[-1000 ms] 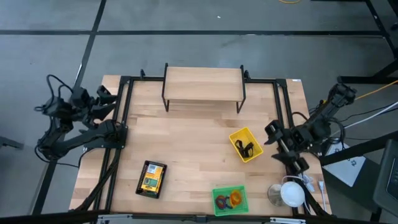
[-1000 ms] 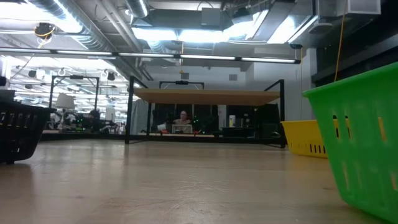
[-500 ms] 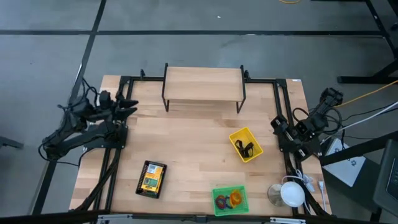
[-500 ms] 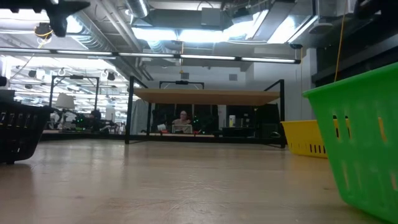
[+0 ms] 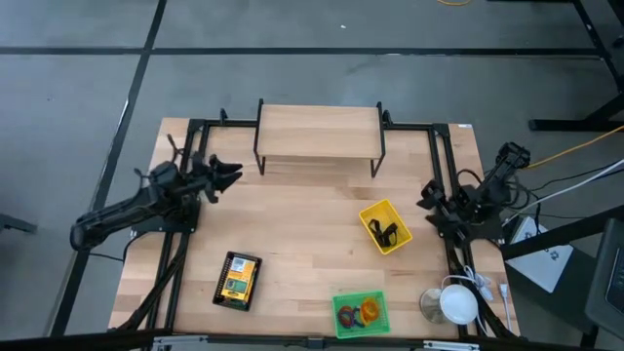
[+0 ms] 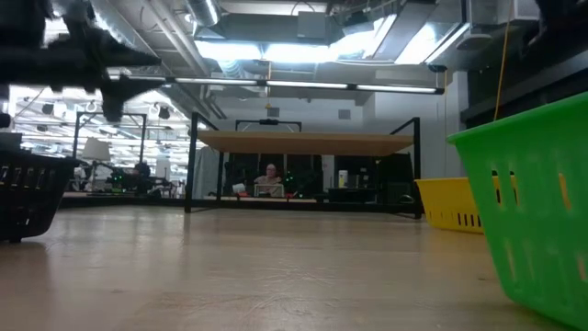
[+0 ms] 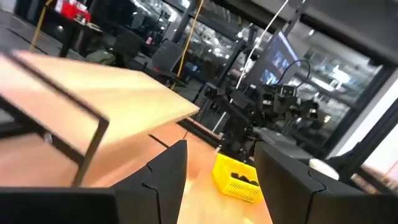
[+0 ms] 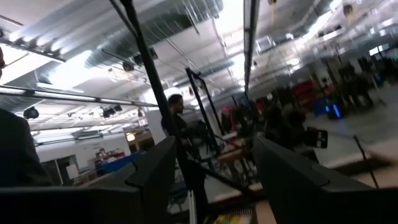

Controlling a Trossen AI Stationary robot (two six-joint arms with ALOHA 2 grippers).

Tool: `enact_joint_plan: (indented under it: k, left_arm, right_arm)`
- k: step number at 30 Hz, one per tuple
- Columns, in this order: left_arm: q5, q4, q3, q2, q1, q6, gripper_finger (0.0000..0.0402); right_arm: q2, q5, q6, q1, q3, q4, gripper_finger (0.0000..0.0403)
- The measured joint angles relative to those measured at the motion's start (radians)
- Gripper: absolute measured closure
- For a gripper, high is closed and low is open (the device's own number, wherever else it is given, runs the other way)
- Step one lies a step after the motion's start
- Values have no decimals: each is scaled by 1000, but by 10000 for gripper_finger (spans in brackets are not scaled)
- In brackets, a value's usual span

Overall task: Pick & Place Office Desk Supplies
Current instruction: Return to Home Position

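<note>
A flat yellow printed box (image 5: 237, 280) lies in the black mesh tray (image 5: 223, 294) near the table's near-left part. Small black clips (image 5: 387, 233) sit in the yellow bin (image 5: 373, 212). Coloured rings (image 5: 359, 312) lie in the green bin (image 5: 379, 319) at the near edge. My left gripper (image 5: 229, 175) hovers open above the table's left part, near the shelf's left leg; its wrist view looks past the open left gripper (image 7: 217, 155) toward the yellow bin (image 7: 238, 177). My right gripper (image 5: 426, 203) is open at the right edge, right of the yellow bin, and points up into the room (image 8: 211, 149).
A wooden shelf riser (image 5: 320, 132) on black legs stands at the far middle. A white cup and small items (image 5: 454, 302) sit at the near right corner. In the low view the green bin (image 6: 533, 211) fills the right and the mesh tray (image 6: 28, 195) the left. Bare wood lies between.
My left arm has swung from beyond the table's left edge toward the right, so its gripper now hangs over the table near the shelf's left leg. My right arm has shifted at the right edge. No object has moved.
</note>
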Motion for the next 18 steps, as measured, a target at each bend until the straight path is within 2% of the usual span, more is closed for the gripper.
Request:
enact_joint_plan:
  k: [2, 6, 10, 13, 16, 18]
  left_arm:
    - [-4, 64, -61, 0, -8, -32, 217]
    - [-33, 32, -52, 5, -32, -9, 217]
    - [-70, -31, -52, 0, -44, -3, 215]
    - [-74, -42, -51, 0, -50, -15, 215]
    - [-56, -43, -51, 0, -54, -17, 217]
    - [-55, -46, -51, 5, -54, -2, 216]
  right_arm:
    - [0, 25, 63, 0, 0, -47, 186]
    - [0, 76, 195, 0, 0, -128, 186]
    - [0, 95, 189, 0, 2, -174, 186]
    - [0, 141, 229, 0, 2, -355, 186]
    - [0, 152, 384, 0, 1, -567, 186]
    - [10, 142, 425, 0, -1, -627, 186]
